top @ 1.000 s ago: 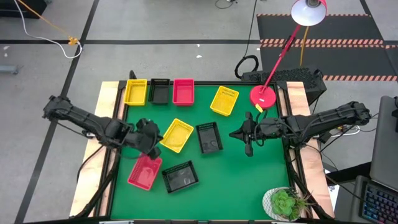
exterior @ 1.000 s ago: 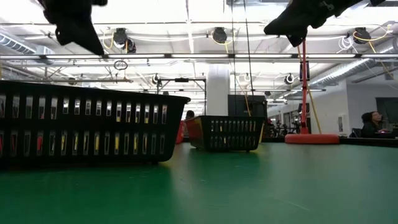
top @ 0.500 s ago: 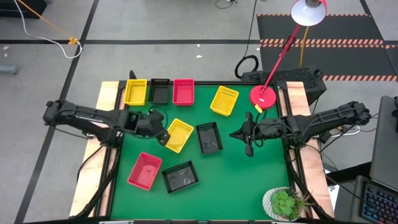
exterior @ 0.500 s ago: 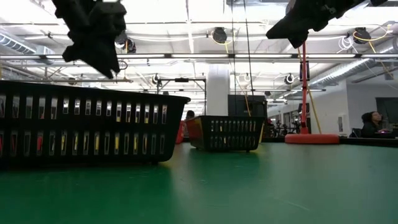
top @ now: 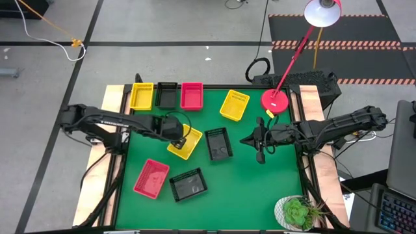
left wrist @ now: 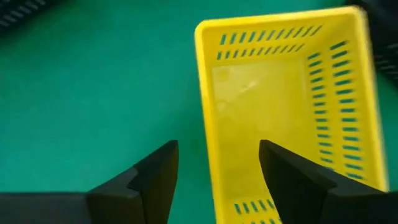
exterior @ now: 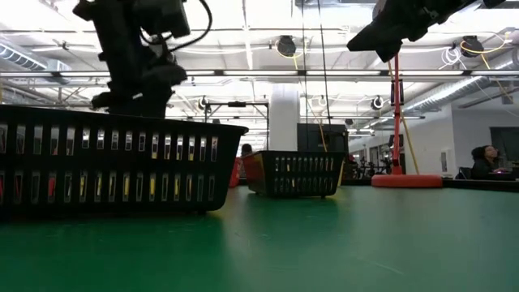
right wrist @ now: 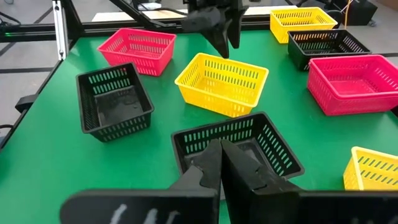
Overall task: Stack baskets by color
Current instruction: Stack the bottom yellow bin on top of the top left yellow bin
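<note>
Since a second ago my left arm has swung away from the red basket (top: 151, 178) near the front edge and out over the yellow basket (top: 184, 142) in the middle of the green table (top: 260, 195), and my left gripper (left wrist: 217, 163) has spread its fingers wide. They now straddle one long wall of that yellow basket, one finger inside and one outside, nothing pinched yet. It looks like thin slotted plastic: light, a little springy, and I judge it would slide rather than resist a nudge, so that wall's top rim is the place to pinch, near its middle so it hangs level. Just beside it sit two black baskets (top: 219, 143). My right gripper (right wrist: 221, 163) hangs closed and empty over the table's right side. Farther back, another yellow basket (top: 234, 104) lies alone, and a yellow, a black and a red one line the far edge.
</note>
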